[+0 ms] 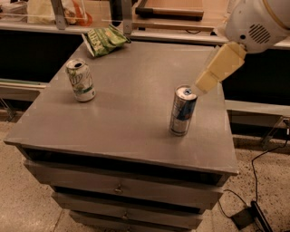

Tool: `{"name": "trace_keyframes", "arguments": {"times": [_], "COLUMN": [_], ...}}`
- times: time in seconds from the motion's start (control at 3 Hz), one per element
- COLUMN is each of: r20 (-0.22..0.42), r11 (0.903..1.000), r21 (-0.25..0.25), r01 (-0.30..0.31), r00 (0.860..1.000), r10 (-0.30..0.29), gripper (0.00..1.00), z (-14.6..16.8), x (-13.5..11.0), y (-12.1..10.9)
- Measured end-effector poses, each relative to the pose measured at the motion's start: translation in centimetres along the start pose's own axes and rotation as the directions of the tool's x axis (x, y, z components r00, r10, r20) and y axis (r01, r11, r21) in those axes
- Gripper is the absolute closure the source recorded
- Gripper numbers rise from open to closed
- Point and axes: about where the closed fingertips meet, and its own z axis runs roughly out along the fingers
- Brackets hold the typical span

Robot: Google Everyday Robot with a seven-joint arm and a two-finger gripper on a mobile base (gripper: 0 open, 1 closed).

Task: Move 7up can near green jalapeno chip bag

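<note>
The 7up can (80,80), white and green with a silver top, stands upright on the left part of the grey cabinet top (131,118). The green jalapeno chip bag (104,41) lies at the cabinet's far left corner, well behind the can. My gripper (205,82) reaches in from the upper right on a white arm (253,22). Its cream tip hangs just above and to the right of the tall blue-and-silver can (182,110), far to the right of the 7up can. It holds nothing that I can see.
The cabinet has drawers (118,188) along its front. A counter with a bag and metal posts (59,13) runs behind it. Cables and a pedal (247,217) lie on the floor at the lower right.
</note>
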Motion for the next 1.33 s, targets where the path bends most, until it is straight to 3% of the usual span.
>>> {"name": "trace_keyframes", "arguments": {"times": [0.33, 0.67, 1.33], "r20": [0.059, 0.059, 0.194], "r11": [0.9946, 0.9946, 0.9757], "r21": [0.071, 0.071, 0.139], "r01": [-0.076, -0.076, -0.169], "r00": [0.996, 0.996, 0.971], "r10": [0.072, 0.072, 0.141], "gripper": [0.00, 0.00, 0.00], "z": [3.0, 3.0, 7.0], "x": [-4.0, -4.0, -7.8], "y": [-1.4, -1.4, -3.7]}}
